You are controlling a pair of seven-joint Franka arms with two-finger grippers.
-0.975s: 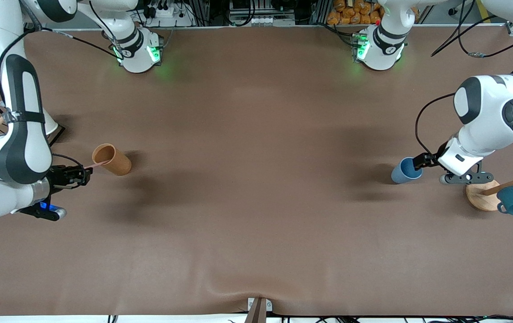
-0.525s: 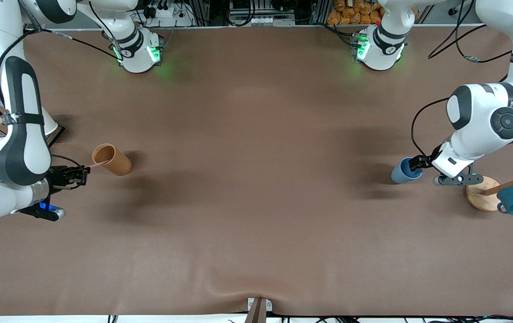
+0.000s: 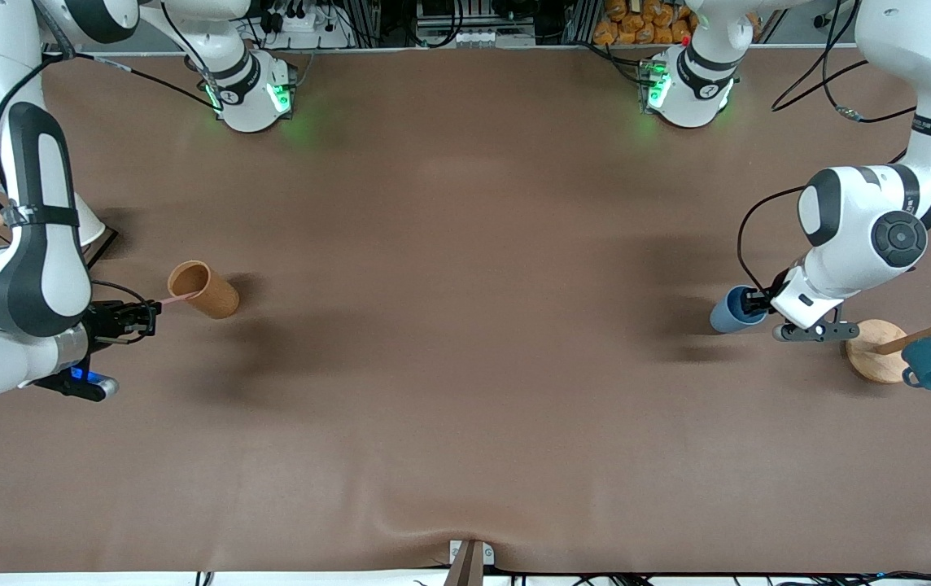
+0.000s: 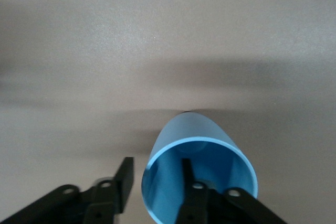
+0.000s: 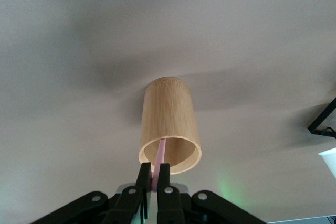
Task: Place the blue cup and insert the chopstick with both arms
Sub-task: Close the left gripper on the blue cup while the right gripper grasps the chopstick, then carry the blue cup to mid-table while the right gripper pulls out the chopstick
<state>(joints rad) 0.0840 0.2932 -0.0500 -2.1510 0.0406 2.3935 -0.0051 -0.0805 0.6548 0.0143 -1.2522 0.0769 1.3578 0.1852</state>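
While my right gripper [image 5: 153, 178] is clamped on the chopstick [image 5: 159, 159] inside the bamboo cup [image 3: 203, 289], my left gripper [image 4: 155, 179] straddles the blue cup [image 4: 199, 174]'s rim near the mug rack [image 3: 878, 350], fingers not yet pinching. Next: squeeze firmly, then lift toward the middle.

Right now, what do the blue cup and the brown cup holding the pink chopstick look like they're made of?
The blue cup looks like matte plastic: even light-blue colour, thin smooth wall, soft sheen without glare. The brown cup appears to be bamboo or wood, with fine lengthwise grain and a dull finish. The chopstick is smooth pale pink, possibly plastic; its material is hard to tell.
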